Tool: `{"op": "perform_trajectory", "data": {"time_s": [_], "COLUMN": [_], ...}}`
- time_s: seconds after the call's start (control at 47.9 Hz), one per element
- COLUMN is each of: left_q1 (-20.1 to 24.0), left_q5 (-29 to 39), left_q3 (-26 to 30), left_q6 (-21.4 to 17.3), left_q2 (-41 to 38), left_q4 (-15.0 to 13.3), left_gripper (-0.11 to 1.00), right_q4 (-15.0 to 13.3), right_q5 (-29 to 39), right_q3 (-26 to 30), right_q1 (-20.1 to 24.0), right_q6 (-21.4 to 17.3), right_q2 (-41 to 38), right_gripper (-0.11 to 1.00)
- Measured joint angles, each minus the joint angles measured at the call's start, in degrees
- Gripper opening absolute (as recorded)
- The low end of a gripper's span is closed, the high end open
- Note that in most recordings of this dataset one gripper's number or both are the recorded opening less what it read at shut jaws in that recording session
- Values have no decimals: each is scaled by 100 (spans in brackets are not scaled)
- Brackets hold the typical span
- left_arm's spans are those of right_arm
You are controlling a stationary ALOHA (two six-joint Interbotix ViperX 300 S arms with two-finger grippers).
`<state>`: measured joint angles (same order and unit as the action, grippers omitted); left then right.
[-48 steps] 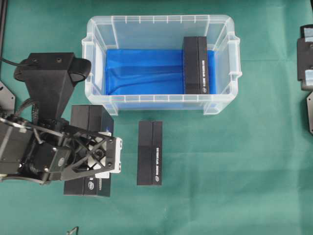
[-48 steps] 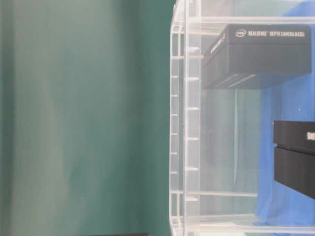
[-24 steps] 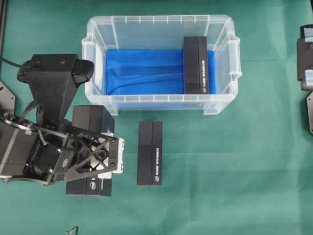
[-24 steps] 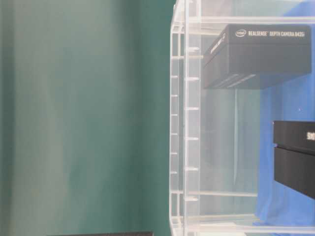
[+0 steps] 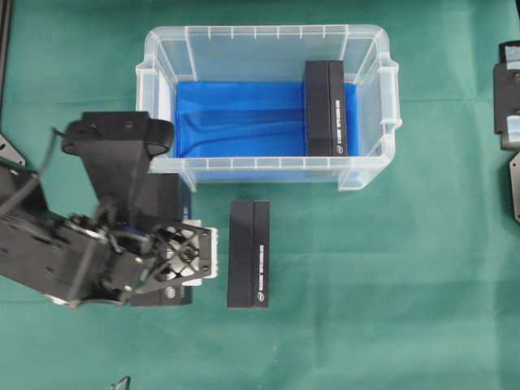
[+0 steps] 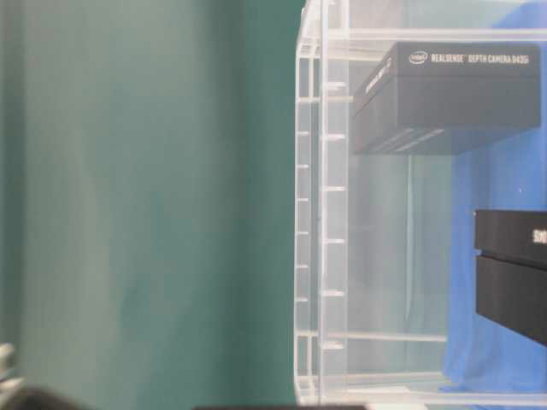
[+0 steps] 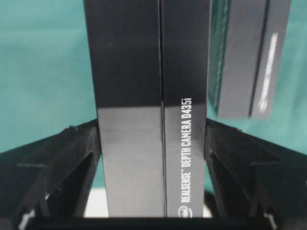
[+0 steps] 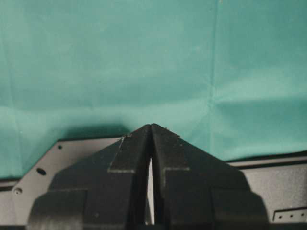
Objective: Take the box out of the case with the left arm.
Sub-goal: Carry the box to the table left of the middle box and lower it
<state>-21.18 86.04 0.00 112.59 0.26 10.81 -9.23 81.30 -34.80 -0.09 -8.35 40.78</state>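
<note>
pinching a black box (image 7: pixel 158 120) — "realsense depth camera d435i" — left pincer (image 7: pixel 152 143) grips it.

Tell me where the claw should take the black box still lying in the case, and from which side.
Take the black box across its two long sides, near the middle, coming straight down from above. It stands on its long narrow side on the blue cloth with its length running front to back, close to the right wall of the case. That side looks tight, so a claw finger would probably have to slip between box and wall.
</note>
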Motion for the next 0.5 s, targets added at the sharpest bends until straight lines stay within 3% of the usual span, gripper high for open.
{"op": "perform_trajectory", "data": {"time_s": [0.125, 0.501], "left_q1": [-9, -26], "left_q5": [-290, -1213], "left_q3": [-246, -984], "left_q6": [105, 272], "left_q2": [-193, -589], "left_q4": [123, 132], "left_gripper": [63, 63], "right_q4": [0, 0], "right_q5": [0, 0], "right_q3": [0, 0], "right_q1": [0, 0], "right_q6": [0, -18], "right_q2": [9, 9], "right_gripper": [2, 2]}}
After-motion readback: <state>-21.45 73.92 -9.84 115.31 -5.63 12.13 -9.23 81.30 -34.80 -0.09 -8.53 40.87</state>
